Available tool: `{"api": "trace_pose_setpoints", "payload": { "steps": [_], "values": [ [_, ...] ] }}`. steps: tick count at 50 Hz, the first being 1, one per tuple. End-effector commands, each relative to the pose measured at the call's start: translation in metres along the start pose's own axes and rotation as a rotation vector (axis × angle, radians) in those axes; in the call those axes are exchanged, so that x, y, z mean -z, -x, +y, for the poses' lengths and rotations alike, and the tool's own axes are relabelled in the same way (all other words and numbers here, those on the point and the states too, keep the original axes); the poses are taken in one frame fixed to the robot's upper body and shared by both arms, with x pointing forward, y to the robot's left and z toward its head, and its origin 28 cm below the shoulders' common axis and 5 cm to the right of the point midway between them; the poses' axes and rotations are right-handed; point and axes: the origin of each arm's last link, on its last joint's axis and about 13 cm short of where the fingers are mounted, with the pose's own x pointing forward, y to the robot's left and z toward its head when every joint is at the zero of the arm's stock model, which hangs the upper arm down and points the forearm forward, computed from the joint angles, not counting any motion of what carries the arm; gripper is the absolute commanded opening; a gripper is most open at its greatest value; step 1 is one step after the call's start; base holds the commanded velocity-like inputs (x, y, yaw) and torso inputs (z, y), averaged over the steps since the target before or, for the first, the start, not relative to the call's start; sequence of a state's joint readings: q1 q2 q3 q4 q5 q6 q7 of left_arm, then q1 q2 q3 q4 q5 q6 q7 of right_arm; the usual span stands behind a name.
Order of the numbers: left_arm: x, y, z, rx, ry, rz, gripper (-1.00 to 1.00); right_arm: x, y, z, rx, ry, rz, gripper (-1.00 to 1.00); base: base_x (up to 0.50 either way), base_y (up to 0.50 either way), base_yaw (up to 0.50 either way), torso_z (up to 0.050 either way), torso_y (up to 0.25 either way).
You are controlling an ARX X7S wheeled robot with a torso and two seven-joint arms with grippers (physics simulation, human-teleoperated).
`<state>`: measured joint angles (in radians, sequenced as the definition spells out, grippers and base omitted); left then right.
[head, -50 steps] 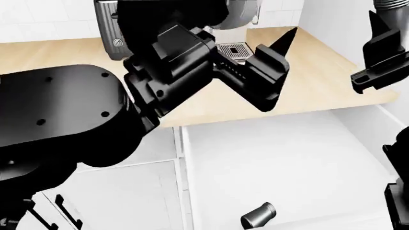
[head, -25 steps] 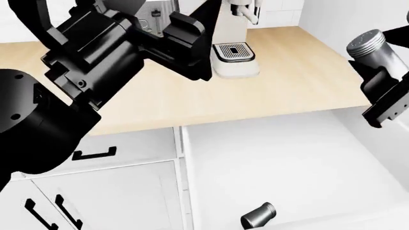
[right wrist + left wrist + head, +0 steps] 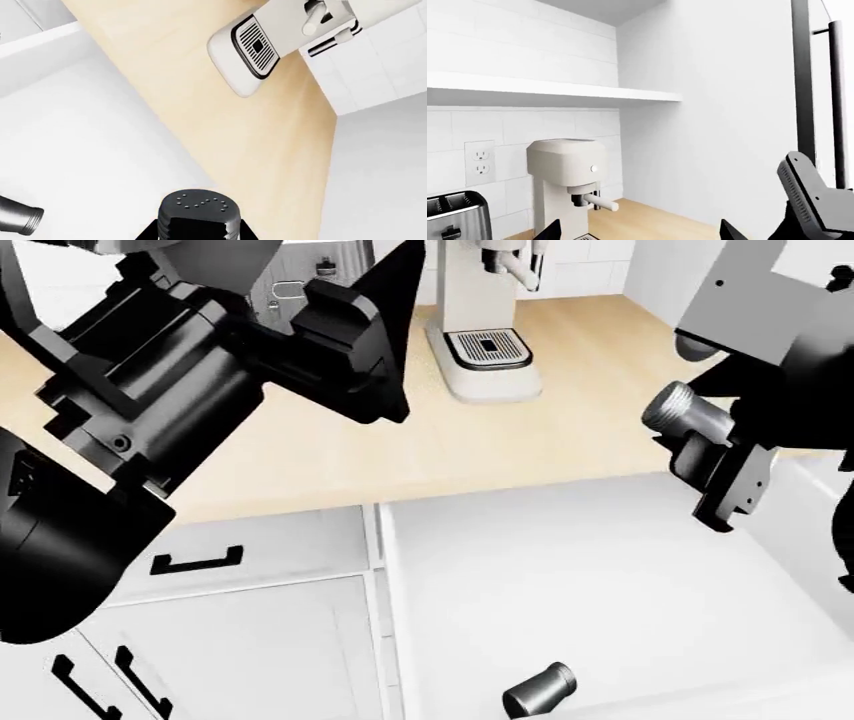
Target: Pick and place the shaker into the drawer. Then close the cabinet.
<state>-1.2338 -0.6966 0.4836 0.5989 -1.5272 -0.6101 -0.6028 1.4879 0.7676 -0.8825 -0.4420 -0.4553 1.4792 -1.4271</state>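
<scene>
My right gripper (image 3: 691, 440) is shut on the shaker (image 3: 675, 410), a small silver-grey cylinder held tilted above the right side of the open drawer (image 3: 601, 570). In the right wrist view the shaker's perforated cap (image 3: 197, 207) pokes out between the fingers of the right gripper (image 3: 197, 234). The left gripper (image 3: 367, 350) is raised over the countertop at the upper left. It stands open and empty, and only the tips of the left gripper (image 3: 639, 232) show in its wrist view.
A small dark grey cylinder (image 3: 541, 690) lies on its side near the drawer's front edge, also seen as the cylinder (image 3: 17, 220). A white coffee machine (image 3: 487, 330) and a toaster (image 3: 454, 217) stand at the back of the wooden countertop (image 3: 574, 430). Cabinet fronts with black handles (image 3: 194, 562) sit at lower left.
The left arm has swung up and to the left, uncovering the coffee machine. The right gripper has come left and down with the shaker, tipping it over the drawer's right side.
</scene>
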Motion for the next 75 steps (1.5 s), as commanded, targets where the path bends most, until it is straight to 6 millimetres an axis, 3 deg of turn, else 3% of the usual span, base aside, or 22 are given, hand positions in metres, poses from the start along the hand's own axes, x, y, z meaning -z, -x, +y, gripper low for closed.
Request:
{"api": "trace_pose_setpoints", "payload": {
  "steps": [1,20,32,41,53,75],
  "values": [
    [-0.003,0.010,-0.001,-0.020,0.006,0.000,1.00,0.011,-0.050,0.004,-0.048,-0.027,0.065,-1.00,0.00,0.00,0.00,0.000,0.000],
    [0.002,0.011,0.000,-0.021,-0.001,0.016,1.00,0.052,-0.069,0.035,-0.204,-0.071,0.235,-1.00,0.00,0.00,0.00,0.000,0.000],
    [0.009,0.015,0.008,-0.055,-0.005,0.036,1.00,0.069,-0.123,0.041,-0.190,-0.127,0.300,-1.00,0.00,0.00,0.00,0.000,0.001],
    [0.015,0.015,0.015,-0.089,-0.006,0.053,1.00,0.062,-0.162,0.020,-0.144,-0.116,0.313,-1.00,0.00,0.00,0.00,0.000,0.000],
    [0.027,0.009,0.027,-0.129,-0.004,0.078,1.00,0.063,-0.203,0.010,-0.183,-0.083,0.375,-1.00,0.00,0.00,0.00,0.000,0.000],
    [0.029,0.007,0.028,-0.127,-0.001,0.081,1.00,0.070,-0.202,0.024,-0.277,-0.085,0.439,-1.00,0.00,0.00,0.00,0.000,0.000]
  ]
}}
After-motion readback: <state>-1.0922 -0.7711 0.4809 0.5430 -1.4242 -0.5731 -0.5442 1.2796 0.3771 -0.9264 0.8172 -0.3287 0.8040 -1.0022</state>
